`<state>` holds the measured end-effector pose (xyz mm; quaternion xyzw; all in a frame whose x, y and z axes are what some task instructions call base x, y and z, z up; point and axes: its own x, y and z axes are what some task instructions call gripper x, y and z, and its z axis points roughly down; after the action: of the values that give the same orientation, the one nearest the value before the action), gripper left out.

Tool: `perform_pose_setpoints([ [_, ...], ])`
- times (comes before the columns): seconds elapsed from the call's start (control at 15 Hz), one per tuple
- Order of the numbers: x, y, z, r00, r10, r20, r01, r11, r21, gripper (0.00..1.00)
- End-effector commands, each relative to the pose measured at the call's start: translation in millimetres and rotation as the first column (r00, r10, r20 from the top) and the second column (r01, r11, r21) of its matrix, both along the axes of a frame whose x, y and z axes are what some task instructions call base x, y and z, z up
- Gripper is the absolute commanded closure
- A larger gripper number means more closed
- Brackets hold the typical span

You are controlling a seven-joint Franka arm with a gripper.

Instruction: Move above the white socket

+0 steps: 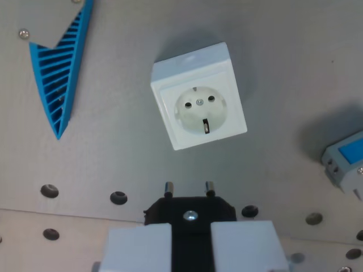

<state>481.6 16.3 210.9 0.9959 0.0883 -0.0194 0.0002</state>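
The white socket [198, 103] sits just above the middle of the wrist view, turned a little so its edges run at a slant. Its round recess shows 2 pin holes, a central screw and an earth clip. Below it, at the bottom edge, the gripper [190, 249] has its 2 pale fingers [138, 249] clamped on a black plug [190, 211], whose 2 metal pins point up the picture toward the socket.

The pins stand short of the socket's lower edge, with bare surface between, so the approach looks only partly done. I judge the arm has to travel further in that direction, and probably turn slightly to match the socket's slant, before it is truly above it.

The work surface [113, 153] is a dull grey metal plate with a row of round holes along the lower part. A blue ribbed wedge [59, 73] lies at the upper left, well apart from the socket, and a grey and blue block [347, 161] is cut off at the right edge. Nothing of the room beyond shows.
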Motion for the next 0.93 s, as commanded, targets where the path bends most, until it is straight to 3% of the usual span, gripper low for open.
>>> perform_pose_setpoints([
  [0.07, -3.2, -6.4, -14.6, 0.988, 0.128, 0.086, -0.128, 0.992, 0.002, 1.00],
  [0.93, -9.6, -12.9, -66.1, 0.970, 0.225, 0.096, -0.225, 0.974, -0.004, 1.00],
])
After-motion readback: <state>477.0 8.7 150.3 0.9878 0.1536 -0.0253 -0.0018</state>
